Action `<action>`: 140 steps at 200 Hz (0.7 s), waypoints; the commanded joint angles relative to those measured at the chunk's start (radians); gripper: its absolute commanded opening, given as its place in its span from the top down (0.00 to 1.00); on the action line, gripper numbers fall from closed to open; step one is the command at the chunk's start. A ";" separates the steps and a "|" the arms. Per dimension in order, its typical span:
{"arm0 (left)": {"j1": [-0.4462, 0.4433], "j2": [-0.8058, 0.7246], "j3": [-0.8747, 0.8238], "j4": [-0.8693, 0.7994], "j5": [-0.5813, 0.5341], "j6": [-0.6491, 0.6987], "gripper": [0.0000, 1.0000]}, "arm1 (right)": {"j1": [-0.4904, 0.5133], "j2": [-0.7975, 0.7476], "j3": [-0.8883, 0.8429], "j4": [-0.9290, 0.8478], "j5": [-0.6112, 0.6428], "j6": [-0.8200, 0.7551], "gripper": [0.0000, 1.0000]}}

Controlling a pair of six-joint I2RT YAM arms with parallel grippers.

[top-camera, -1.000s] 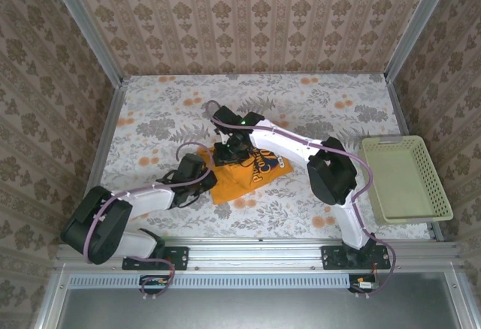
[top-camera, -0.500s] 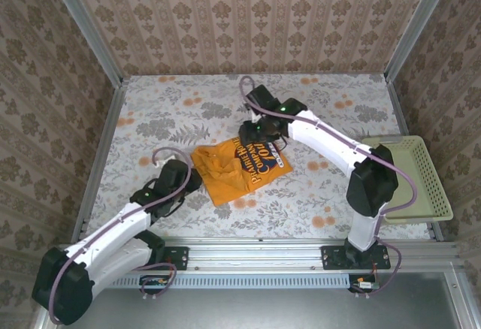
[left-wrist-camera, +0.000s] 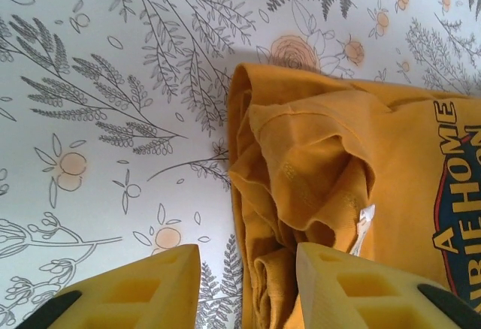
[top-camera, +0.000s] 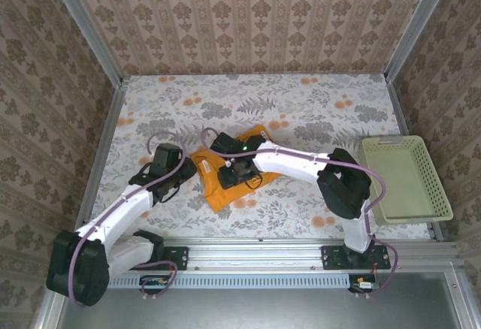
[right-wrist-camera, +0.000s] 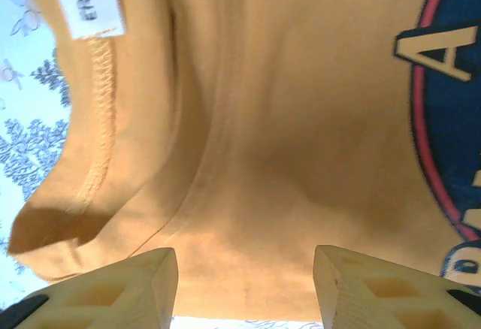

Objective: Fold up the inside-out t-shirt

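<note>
The mustard-orange t-shirt (top-camera: 218, 192) lies crumpled on the floral table, left of centre. My right gripper (top-camera: 234, 173) hovers low over its middle. It is open (right-wrist-camera: 244, 284), with plain orange cloth and the neck label (right-wrist-camera: 86, 2) under it and dark lettering (right-wrist-camera: 451, 119) at the right. My left gripper (top-camera: 174, 173) sits at the shirt's left edge, open (left-wrist-camera: 248, 284). Its right finger (left-wrist-camera: 353, 291) rests over bunched folds (left-wrist-camera: 301, 186) and its left finger (left-wrist-camera: 143, 288) is over bare table. Neither gripper holds cloth.
A pale cream mesh basket (top-camera: 417, 218) stands at the right side of the table. Metal rails and patterned walls (top-camera: 248, 13) enclose the floral tabletop (top-camera: 301, 104). The right arm (top-camera: 301, 165) stretches across the shirt from the right.
My right gripper swung from the shirt's far edge down over its middle. My left gripper moved away from the near edge, up along the shirt's left side.
</note>
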 commanded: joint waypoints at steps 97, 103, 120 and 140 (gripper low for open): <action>-0.086 0.436 0.206 0.012 -0.050 0.102 0.73 | -0.407 0.152 0.116 0.000 0.136 -0.148 0.40; -0.073 0.460 0.217 0.020 -0.035 0.115 0.75 | -0.412 0.154 0.101 -0.009 0.154 -0.139 0.40; -0.037 0.524 0.255 0.047 0.000 0.154 0.79 | -0.424 0.130 0.021 -0.009 0.165 -0.101 0.44; -0.002 0.618 0.343 0.051 0.041 0.217 0.84 | -0.418 0.030 -0.163 0.082 0.109 -0.045 0.46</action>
